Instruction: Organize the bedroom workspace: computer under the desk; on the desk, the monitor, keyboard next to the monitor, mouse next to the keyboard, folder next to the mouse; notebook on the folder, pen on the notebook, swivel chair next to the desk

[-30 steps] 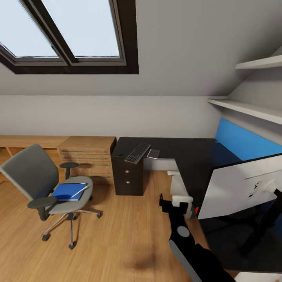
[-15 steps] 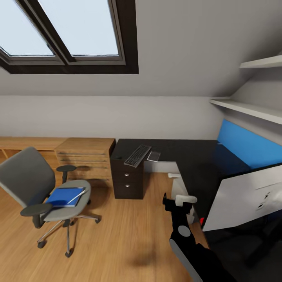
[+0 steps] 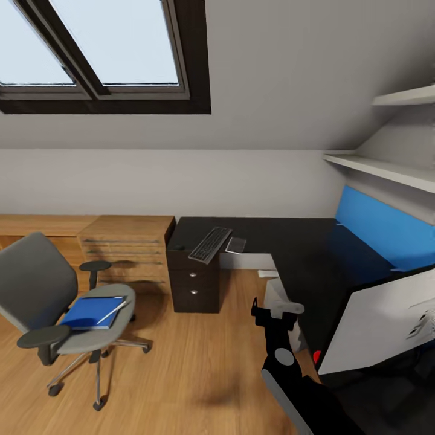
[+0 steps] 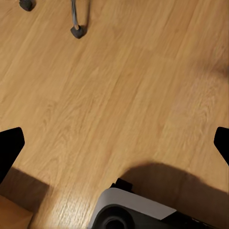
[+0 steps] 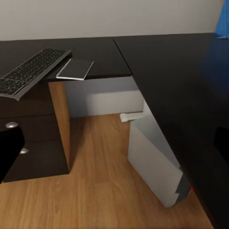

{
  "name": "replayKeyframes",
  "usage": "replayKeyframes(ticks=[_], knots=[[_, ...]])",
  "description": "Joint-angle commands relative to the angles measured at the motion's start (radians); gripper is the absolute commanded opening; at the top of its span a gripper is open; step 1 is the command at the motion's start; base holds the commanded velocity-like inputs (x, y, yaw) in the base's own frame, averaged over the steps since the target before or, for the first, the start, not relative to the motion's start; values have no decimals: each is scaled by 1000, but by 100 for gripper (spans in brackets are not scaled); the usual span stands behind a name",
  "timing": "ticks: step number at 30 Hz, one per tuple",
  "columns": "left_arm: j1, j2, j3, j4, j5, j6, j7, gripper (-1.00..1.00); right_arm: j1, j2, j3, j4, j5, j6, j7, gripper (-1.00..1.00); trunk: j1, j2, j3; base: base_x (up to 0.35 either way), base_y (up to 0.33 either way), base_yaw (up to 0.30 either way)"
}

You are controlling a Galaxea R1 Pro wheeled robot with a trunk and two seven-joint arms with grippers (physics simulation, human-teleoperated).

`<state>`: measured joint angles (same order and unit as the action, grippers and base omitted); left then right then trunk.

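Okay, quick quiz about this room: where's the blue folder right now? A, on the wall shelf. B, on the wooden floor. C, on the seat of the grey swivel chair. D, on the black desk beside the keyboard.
C: in the head view the folder lies flat on the seat of the swivel chair, well away from the desk.

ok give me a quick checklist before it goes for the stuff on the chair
1. Bright blue flat folder on the grey padded swivel chair seat: ok, there, with a thin white pen lying on it.
2. Slim black keyboard on the black L-shaped desk: ok, but overhanging the front edge.
3. Thin dark grey notebook beside the keyboard: ok.
4. Wooden floor between robot and chair: ok, open.
5. Right gripper free to grasp: cannot tell.
6. Small black mouse located: cannot tell.
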<state>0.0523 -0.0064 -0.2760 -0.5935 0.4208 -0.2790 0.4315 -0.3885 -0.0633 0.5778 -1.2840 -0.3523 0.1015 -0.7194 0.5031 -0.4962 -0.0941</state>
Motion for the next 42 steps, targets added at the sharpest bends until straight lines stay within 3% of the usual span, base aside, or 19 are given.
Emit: replayKeyframes(ticks=[1,25,42], knots=[[0,0,-6,-1,10,-5,6,100,-1,-1,3,-2,-3,7,-8,100,1,-2,-1,10,0,-141],[0,-7,-6,3,10,-5,6,100,-1,2,4,8,-5,6,-15,100,1,-2,25,1,0,-168],[0,-7,-6,3,9,-5,6,100,-2,6,5,27,-5,6,-15,100,1,-2,27,-155,0,-14]])
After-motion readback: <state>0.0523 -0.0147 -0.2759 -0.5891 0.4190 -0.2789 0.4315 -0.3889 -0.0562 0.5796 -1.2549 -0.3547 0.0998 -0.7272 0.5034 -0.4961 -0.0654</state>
